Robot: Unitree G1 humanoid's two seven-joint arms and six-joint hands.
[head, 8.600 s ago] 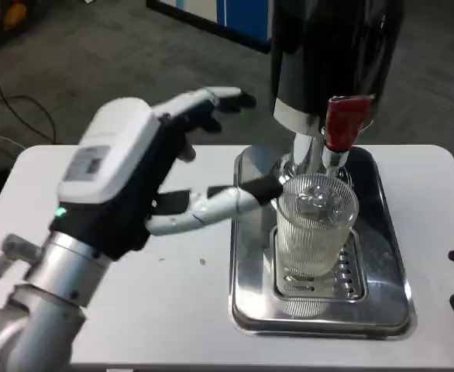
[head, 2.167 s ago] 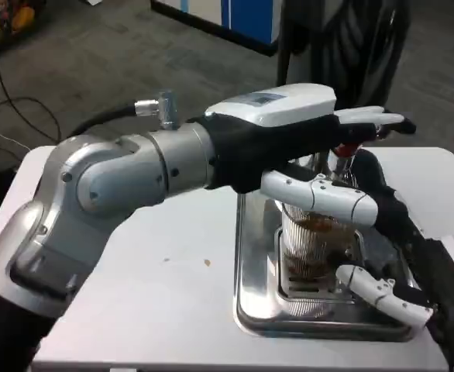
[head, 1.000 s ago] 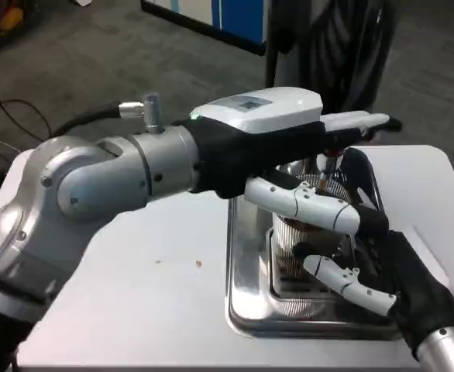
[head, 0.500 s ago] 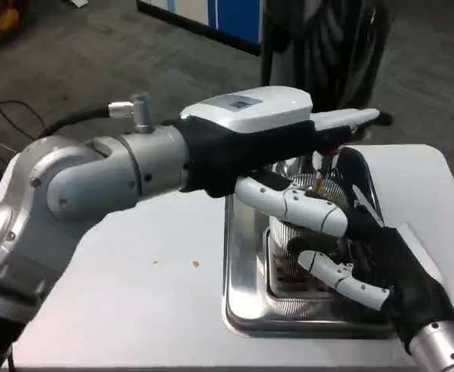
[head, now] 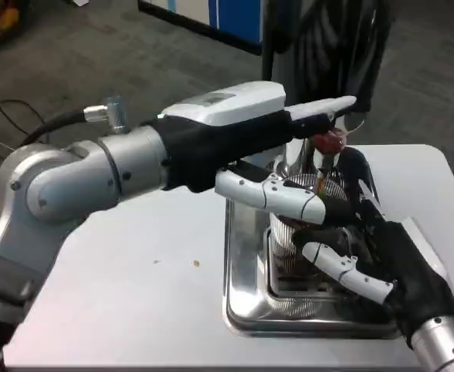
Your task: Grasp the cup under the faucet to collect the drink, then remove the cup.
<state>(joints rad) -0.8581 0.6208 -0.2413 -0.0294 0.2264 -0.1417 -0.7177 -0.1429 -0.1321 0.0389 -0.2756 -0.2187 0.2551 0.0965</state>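
Filling is under way: the cup (head: 300, 248) stands on the metal tray (head: 242, 271), centre-right, under the red tap (head: 329, 141). The right hand (head: 366, 260) wraps it; the left hand (head: 246, 139) reaches onto the tap. Next, let go of the tap.

Left silver arm reaching across from the left, its white-backed left robot hand (head: 262, 147) stretched out flat, fingers pointing right. Right robot hand (head: 374, 260) coming up from the lower right, fingers curled inward.
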